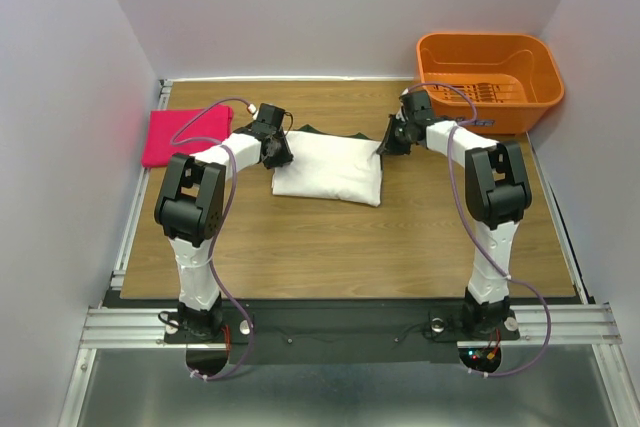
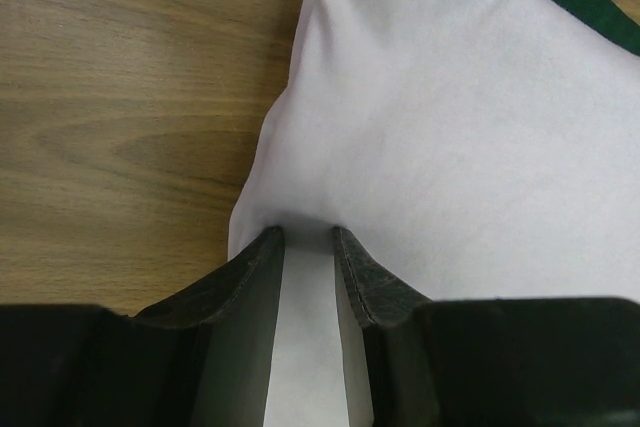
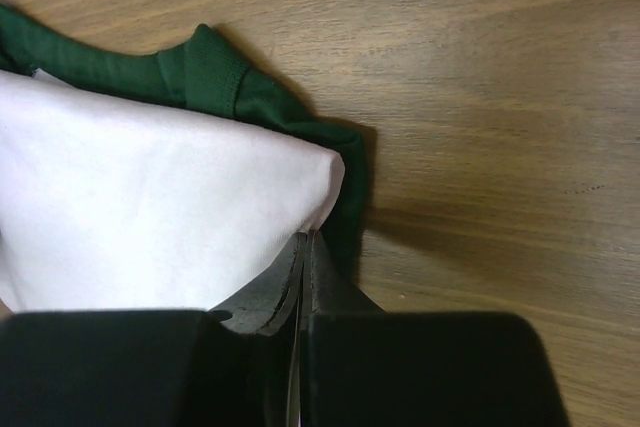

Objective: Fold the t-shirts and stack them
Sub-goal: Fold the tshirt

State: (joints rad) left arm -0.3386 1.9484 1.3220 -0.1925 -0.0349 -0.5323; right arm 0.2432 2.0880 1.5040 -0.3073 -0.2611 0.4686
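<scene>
The white t-shirt (image 1: 330, 173) with dark green sleeves lies folded in the middle of the table, its print hidden. My left gripper (image 1: 279, 153) is at its left end. In the left wrist view that gripper (image 2: 308, 233) is part open on a fold of the white cloth (image 2: 440, 127), which fills the gap between the fingers. My right gripper (image 1: 386, 143) is at the shirt's right end. In the right wrist view it (image 3: 308, 239) is shut on the corner of the white cloth (image 3: 150, 207), beside the green sleeve (image 3: 210, 72). The pink-red t-shirt (image 1: 185, 137) lies folded at the far left.
An orange plastic basket (image 1: 490, 69) stands at the back right corner, just behind the right arm. Bare wooden tabletop (image 1: 330, 247) stretches in front of the white shirt. White walls close the table in on the left, back and right.
</scene>
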